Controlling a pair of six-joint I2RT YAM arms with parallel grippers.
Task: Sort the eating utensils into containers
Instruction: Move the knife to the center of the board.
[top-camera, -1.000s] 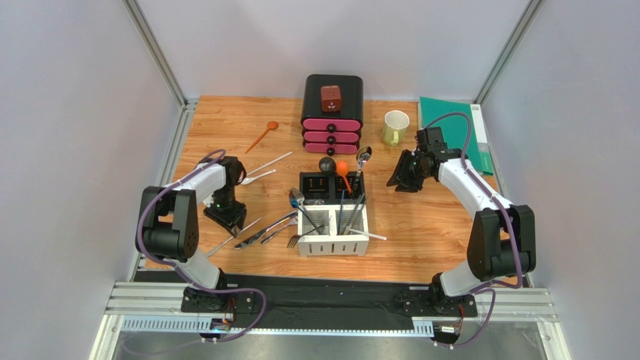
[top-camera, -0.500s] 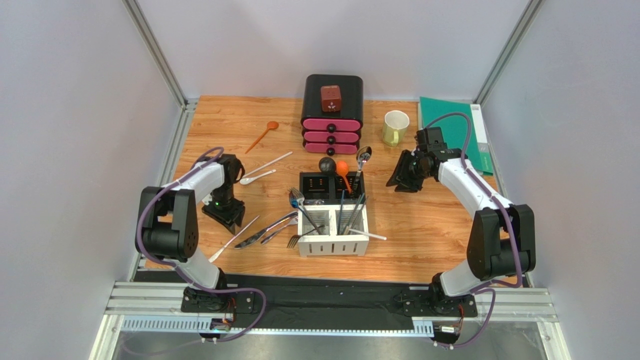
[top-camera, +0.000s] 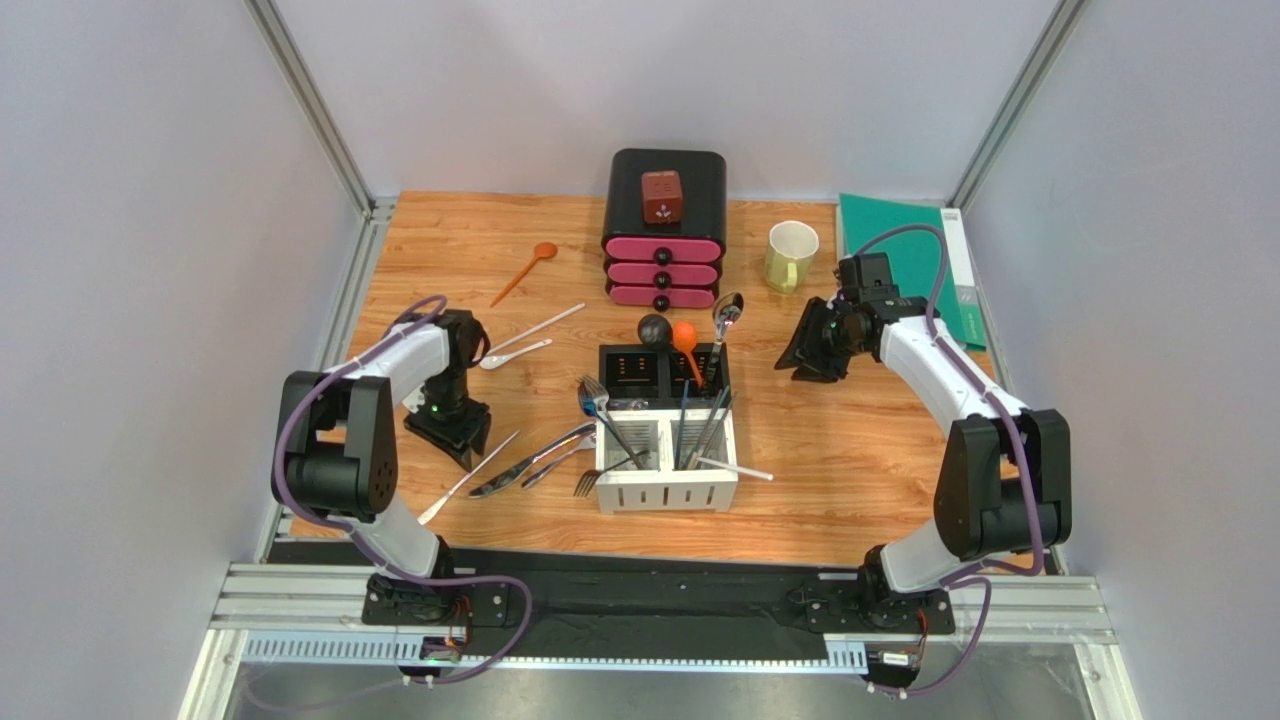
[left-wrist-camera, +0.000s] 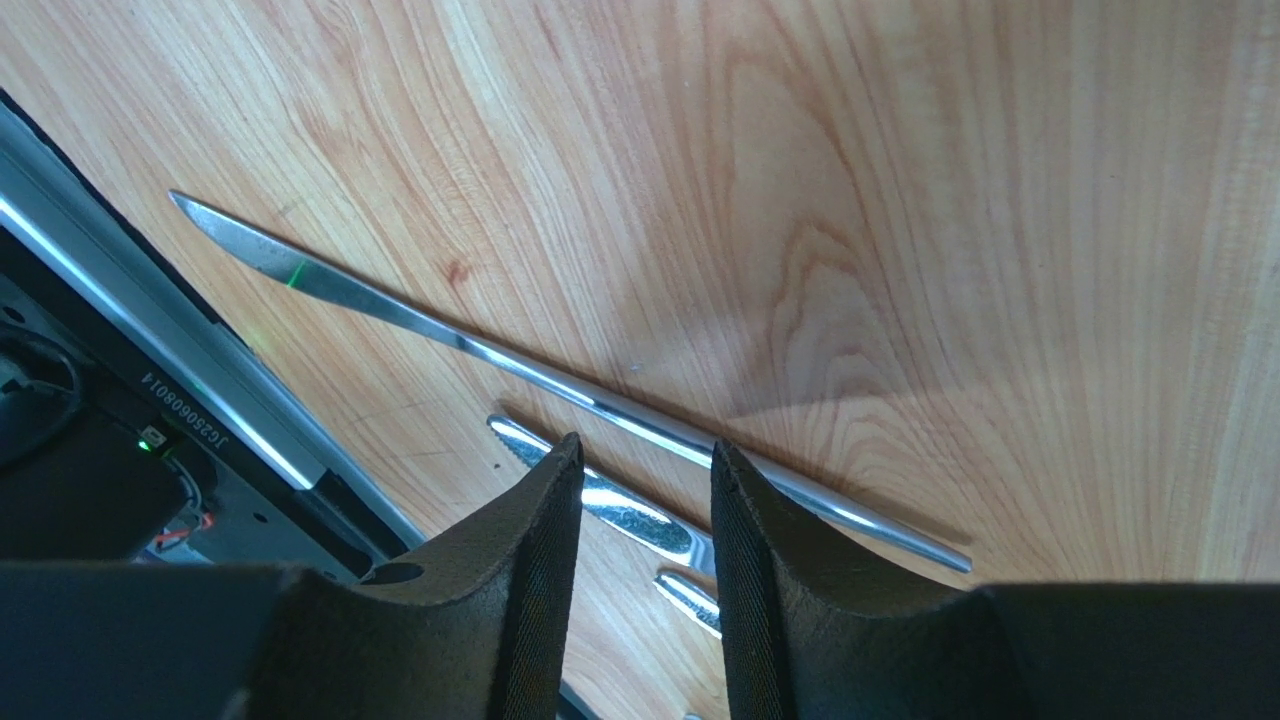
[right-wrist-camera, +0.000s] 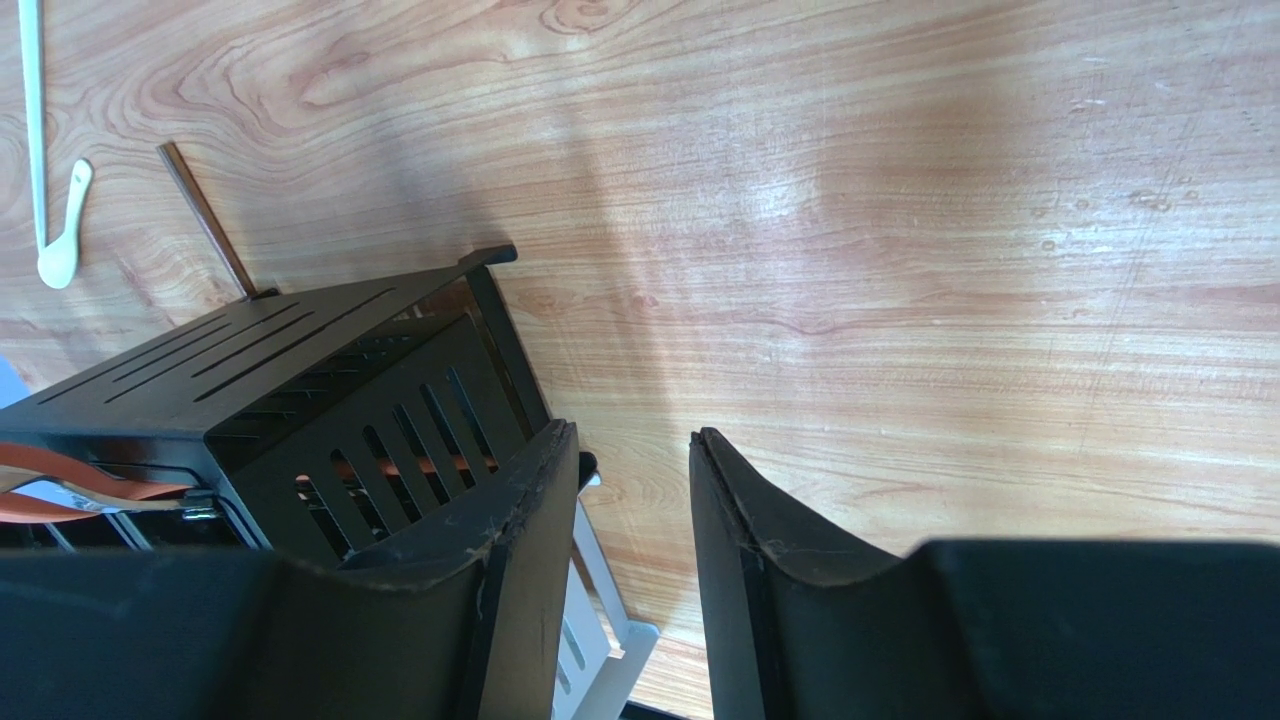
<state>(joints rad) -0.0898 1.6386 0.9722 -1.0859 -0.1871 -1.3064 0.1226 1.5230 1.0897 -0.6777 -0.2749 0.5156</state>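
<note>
My left pincer: half open, empty, hardly moved.
Slim silver metal knife: slightly turned on wooden table; still unsorted.

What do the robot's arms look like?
The left arm and right arm match: smooth white tubes joined by chunky black joints. Each one carries a looping purple cable. The jaws at the ends are black, thick and a bit curved.

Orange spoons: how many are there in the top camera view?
2. One orange spoon lies on the table, left of the drawer box; the other stands in the right black compartment of the caddy. More may be hidden inside it.
</note>
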